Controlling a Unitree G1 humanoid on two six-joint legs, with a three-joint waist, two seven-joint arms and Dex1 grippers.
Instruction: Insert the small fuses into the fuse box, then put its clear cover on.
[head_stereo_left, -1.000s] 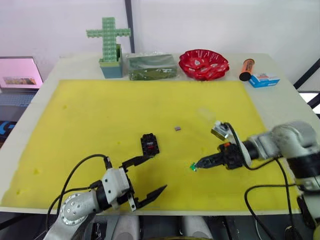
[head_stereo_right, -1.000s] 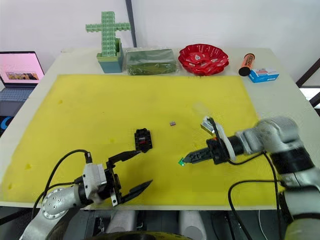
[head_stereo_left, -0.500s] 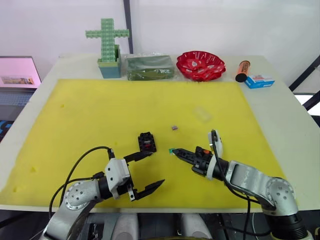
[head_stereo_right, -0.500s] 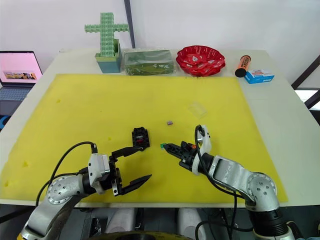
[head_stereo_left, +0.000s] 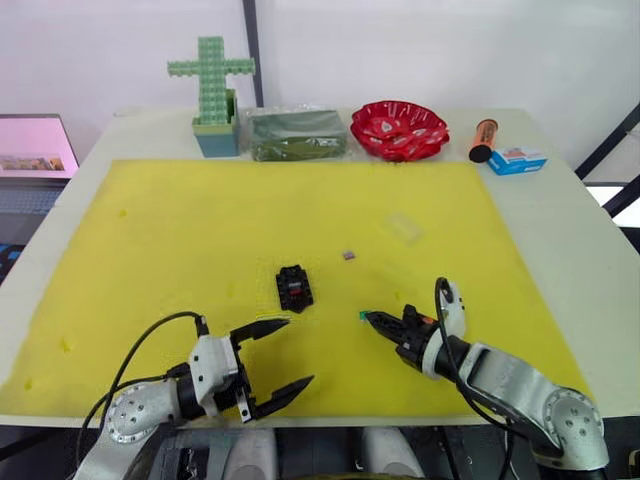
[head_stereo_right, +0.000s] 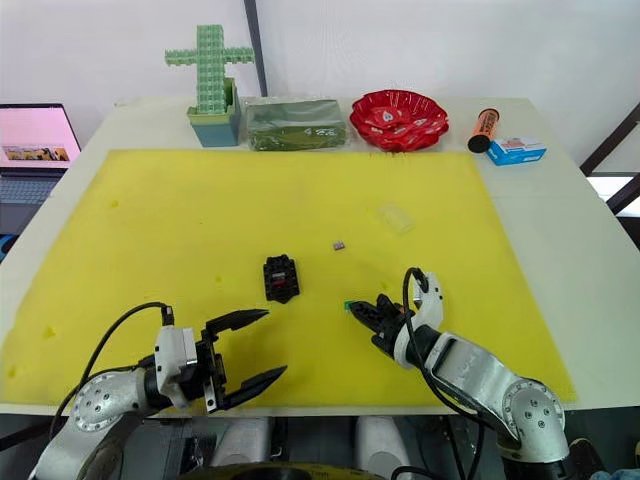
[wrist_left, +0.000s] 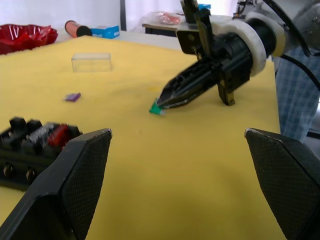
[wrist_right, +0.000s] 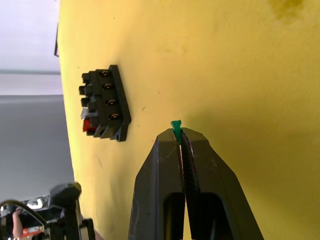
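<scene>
Yellow foam mat (head_stereo_left: 200, 220) is seen under the fuse box, fuses and clear cover. A green fuse (wrist_right: 176, 124) is pinched at the tips of the right gripper (head_stereo_left: 374, 320), which is closed on it. The fuse box (head_stereo_left: 293, 287) lies beyond those tips, toward the robot's left, nearer the wide-open, empty left gripper (head_stereo_left: 280, 358).

Plenty of bare yellow mat (head_stereo_left: 180, 240) around the fuse box (head_stereo_left: 293, 288), just the purplish-grey fuse (head_stereo_left: 349, 255) and clear cover (head_stereo_left: 404, 228) lying off toward the far right.
</scene>
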